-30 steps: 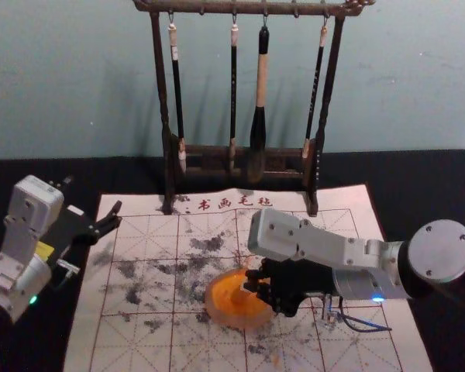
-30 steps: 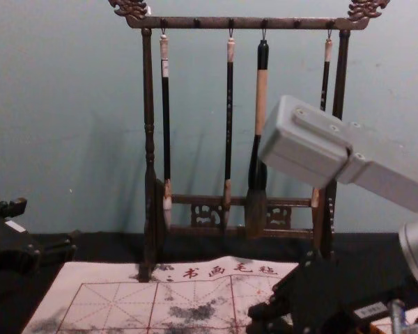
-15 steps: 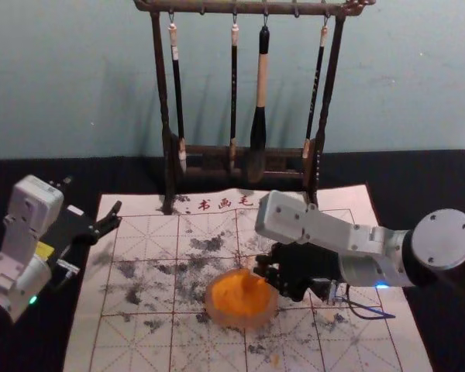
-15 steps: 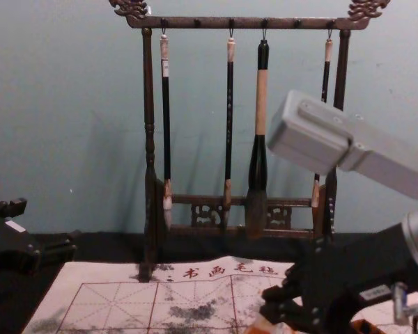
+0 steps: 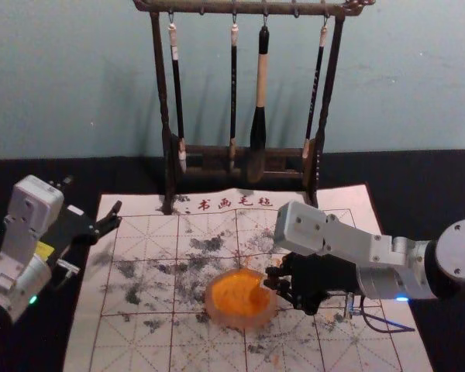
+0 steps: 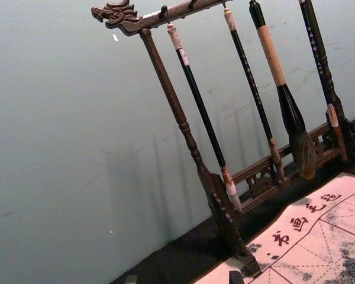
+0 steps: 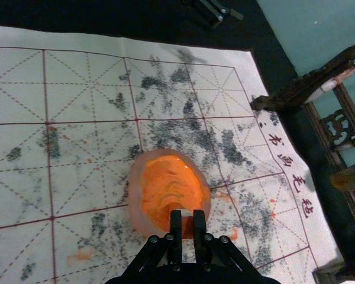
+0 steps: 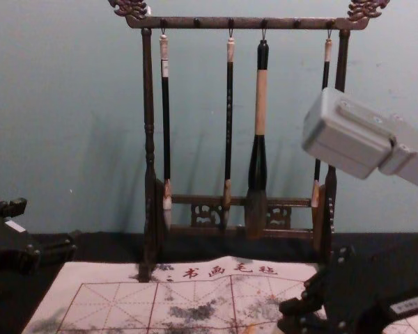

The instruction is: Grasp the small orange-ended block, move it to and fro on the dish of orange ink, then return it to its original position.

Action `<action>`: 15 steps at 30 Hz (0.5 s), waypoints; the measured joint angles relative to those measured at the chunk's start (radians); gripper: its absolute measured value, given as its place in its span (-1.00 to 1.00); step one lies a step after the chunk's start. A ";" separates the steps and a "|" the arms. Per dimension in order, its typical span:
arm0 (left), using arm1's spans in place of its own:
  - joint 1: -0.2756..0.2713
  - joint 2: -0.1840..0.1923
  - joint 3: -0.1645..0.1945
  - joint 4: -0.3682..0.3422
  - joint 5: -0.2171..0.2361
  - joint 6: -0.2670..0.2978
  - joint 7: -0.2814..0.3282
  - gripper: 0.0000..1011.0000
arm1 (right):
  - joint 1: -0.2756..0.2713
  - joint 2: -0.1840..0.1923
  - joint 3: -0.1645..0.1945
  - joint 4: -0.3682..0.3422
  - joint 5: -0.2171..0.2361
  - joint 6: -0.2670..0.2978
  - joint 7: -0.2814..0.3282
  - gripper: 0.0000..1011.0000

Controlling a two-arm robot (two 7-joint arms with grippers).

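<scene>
Well, the dish [image 7: 138, 201] of orange ink [image 7: 163, 180] has the right gripper [image 5: 271, 277] at its two o'clock edge, closed on the small block [image 7: 187, 226]; I can't tell whether that touches the ink. Grasping is done, rubbing looks under way, and returning it remains. Farther off, towards ten o'clock, the left gripper [image 5: 91, 194] idles, spread open; beyond, at twelve, stands the brush rack [image 5: 217, 8].

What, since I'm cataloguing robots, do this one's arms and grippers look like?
The left arm is pale grey, with a green light and yellow patch. The right arm is pale grey too, with screws, a blue light and looping cable. The left gripper and right gripper are black.
</scene>
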 joint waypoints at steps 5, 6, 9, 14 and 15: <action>0.000 0.000 0.000 0.000 0.000 0.000 0.000 0.98 | -0.005 0.010 -0.008 -0.014 0.005 -0.004 0.008 -0.83; 0.000 0.000 0.000 0.000 0.000 0.000 0.000 0.98 | -0.005 0.010 -0.010 -0.014 0.005 -0.005 0.009 -0.83; 0.000 0.000 0.000 0.000 0.000 0.000 0.000 0.98 | -0.004 0.008 -0.017 -0.015 0.005 -0.007 0.011 -0.83; 0.000 0.000 0.000 0.000 0.000 0.000 0.000 0.98 | 0.009 -0.003 -0.034 -0.006 0.002 -0.015 0.014 -0.83; 0.000 0.000 0.000 0.000 0.000 0.000 0.000 0.98 | 0.009 -0.003 -0.034 -0.006 0.002 -0.015 0.014 -0.83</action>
